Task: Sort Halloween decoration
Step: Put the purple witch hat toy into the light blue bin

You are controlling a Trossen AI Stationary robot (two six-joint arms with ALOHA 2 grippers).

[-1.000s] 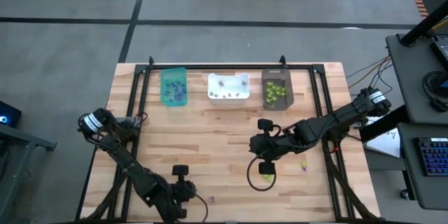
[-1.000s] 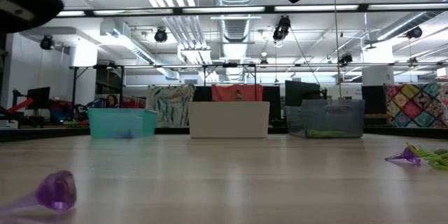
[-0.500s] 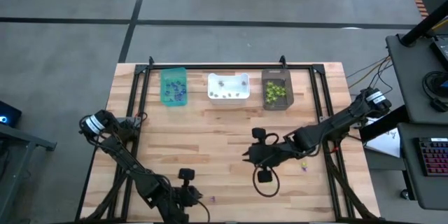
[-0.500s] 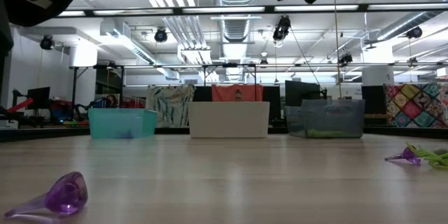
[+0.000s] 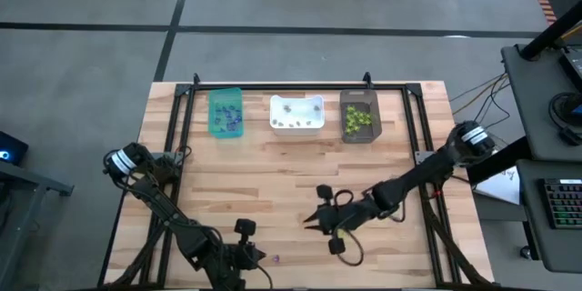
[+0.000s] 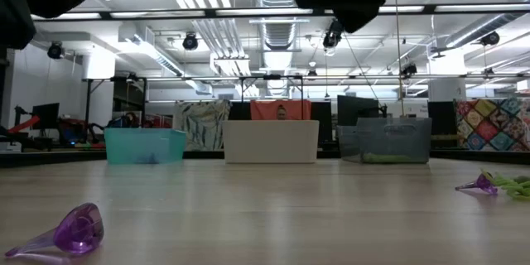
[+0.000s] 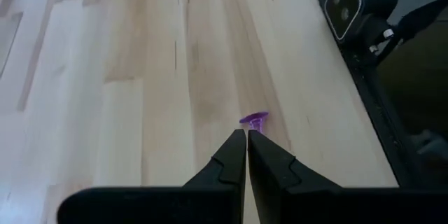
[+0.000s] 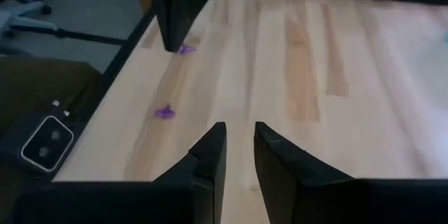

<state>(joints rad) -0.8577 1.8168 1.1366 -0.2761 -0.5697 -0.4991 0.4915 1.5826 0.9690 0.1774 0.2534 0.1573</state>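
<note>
Currently, left gripper hanging at near worktop edge, fingers pressed together, holding nothing | purple trinket lying just beyond its tips | right gripper hovering mid-worktop, fingers slightly apart, holding nothing | teal bin, white bin, dark bin sitting along far edge with trinkets inside

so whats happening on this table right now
Two robot arms are sorting tiny Halloween trinkets into three bins at the table's far edge: a teal bin, a white bin and a dark bin. The left gripper sits at the near edge, fingers shut and holding nothing, pointing at a purple trinket just ahead of it. The right gripper hangs over bare wood mid-table, fingers slightly apart and empty. A few trinkets lie loose on the right.
</note>
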